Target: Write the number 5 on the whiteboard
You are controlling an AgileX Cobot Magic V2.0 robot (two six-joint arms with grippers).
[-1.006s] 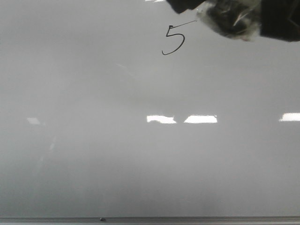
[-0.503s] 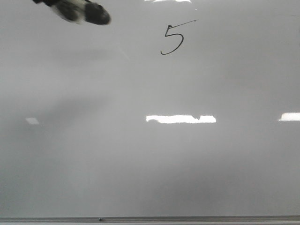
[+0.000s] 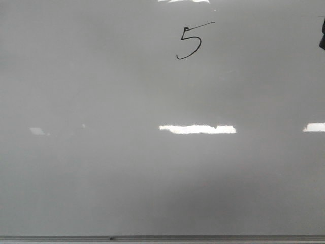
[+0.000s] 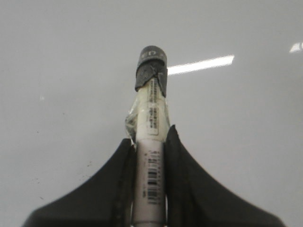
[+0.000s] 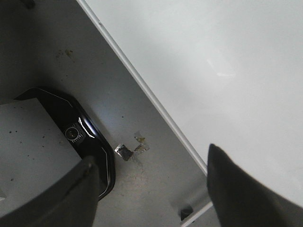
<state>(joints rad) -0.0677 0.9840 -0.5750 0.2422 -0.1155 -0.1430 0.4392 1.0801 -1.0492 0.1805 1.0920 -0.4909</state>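
Note:
The whiteboard [image 3: 101,168] fills the front view, glossy pale grey. Near its top, right of centre, stands the number 5 [image 3: 189,43], thin and black, its top stroke slanting up to the right. Neither gripper shows in that view. In the left wrist view my left gripper [image 4: 149,138] is shut on a white marker [image 4: 150,142] with a barcode label; the marker's dark taped tip [image 4: 151,68] points at the bare whiteboard [image 4: 71,71]. My right gripper [image 5: 150,158] is open with nothing between its fingers, over the grey table beside the whiteboard's [image 5: 227,61] metal edge.
A thin grey frame [image 3: 203,237] runs along the board's near edge. A dark sliver [image 3: 322,36] pokes in at the right of the front view. Beside the board lie a black device with a round lens [image 5: 75,133] and scraps of tape [image 5: 125,151].
The marker and arm were by the 5's top stroke, then at the upper left, and have now left the front view. The 5 is unchanged.

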